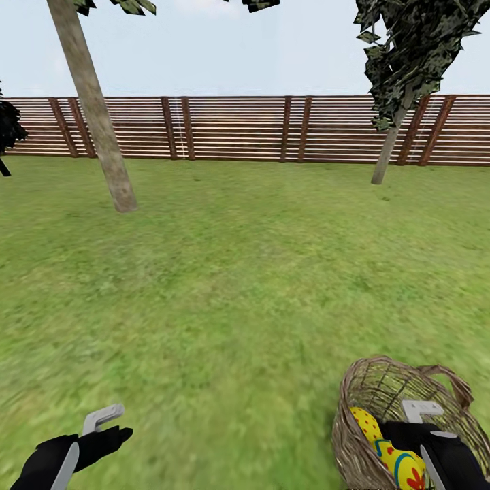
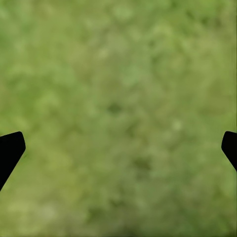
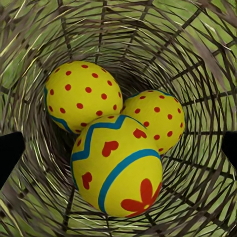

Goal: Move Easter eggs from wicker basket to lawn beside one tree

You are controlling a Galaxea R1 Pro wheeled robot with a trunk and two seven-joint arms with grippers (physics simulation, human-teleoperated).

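Inside the woven wicker basket (image 3: 207, 59), three glossy yellow Easter eggs (image 3: 118, 168) lay clustered just beneath the right gripper (image 3: 118, 148), its fingers spread wide.

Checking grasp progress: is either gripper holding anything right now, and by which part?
Nothing is held. The left gripper is open over bare lawn; the right gripper is open above the Easter eggs inside the wicker basket.

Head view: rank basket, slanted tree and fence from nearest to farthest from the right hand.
1. Basket: around the right hand, at the view's lower right.
2. Slanted tree: far across the lawn, upper left.
3. Fence: behind the tree, along the back.
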